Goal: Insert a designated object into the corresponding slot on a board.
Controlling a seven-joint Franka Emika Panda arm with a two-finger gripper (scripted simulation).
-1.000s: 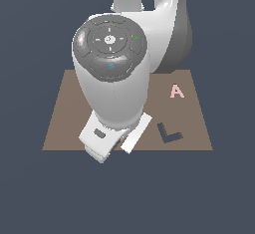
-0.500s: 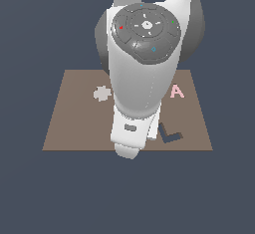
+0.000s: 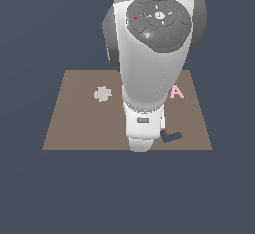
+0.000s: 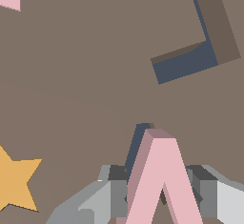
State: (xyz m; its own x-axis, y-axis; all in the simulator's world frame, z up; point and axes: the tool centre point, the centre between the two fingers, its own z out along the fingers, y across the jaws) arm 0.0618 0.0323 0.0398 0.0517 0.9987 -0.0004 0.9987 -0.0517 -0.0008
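Wrist view, gripper [image 4: 162, 197] clamping pink V [image 4: 162, 180], no writing legible

We see the board [image 3: 74, 128] lying flat under the arm. On it, a cross piece [image 3: 102, 93] sits toward the exterior view's left, the letter A [image 3: 177, 91] toward its right, and the L-shaped recess [image 3: 172, 137] nearer the front edge. In the wrist view, the V piece [image 4: 159, 180] sits between the gripper's [image 4: 162, 197] fingers, over the slot [image 4: 139, 144], with a star [image 4: 16, 180] off to one side.
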